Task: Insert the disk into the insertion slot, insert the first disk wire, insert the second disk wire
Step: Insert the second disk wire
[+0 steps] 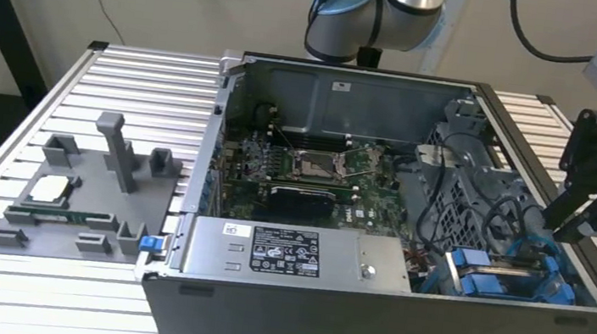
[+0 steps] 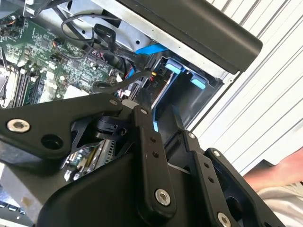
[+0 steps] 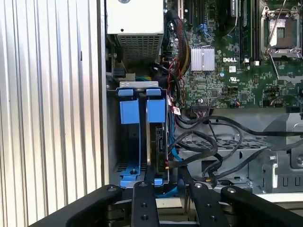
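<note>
While pincer [image 1: 572, 232] hangs over insertion slot [image 1: 496, 274], box label [image 1: 285, 252] shows.

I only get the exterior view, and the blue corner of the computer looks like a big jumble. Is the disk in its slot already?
Observer: I think so. In the first wrist view a thin dark slab, which looks like the disk on edge, stands in the insertion slot beside a blue rail.
Operator: Are any wires near it?
Observer: Yes. A black wire and a blue wire reach its edge, but I cannot tell whether they are plugged in.
Operator: Is anybody there?
Observer: The second wrist view shows a person's arm beside the slatted table.
</note>
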You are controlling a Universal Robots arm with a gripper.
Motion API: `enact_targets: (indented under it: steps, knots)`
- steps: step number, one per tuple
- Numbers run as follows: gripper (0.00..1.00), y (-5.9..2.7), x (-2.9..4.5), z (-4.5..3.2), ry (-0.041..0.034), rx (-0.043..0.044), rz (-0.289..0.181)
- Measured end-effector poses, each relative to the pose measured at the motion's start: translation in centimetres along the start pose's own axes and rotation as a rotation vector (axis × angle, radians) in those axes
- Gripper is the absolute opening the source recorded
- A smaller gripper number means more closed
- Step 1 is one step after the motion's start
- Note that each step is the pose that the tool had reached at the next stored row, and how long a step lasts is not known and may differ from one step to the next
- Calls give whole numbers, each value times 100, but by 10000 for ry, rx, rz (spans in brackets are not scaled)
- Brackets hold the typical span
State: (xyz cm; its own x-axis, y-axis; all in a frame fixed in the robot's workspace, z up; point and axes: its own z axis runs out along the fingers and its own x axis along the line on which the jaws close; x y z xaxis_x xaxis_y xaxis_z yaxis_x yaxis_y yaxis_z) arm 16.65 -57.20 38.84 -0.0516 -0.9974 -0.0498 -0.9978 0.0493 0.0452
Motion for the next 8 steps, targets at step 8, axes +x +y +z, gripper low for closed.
enact_targets:
  steps: [8]
  knots:
    - [100, 3, -23, -25, 1, 0, 0]
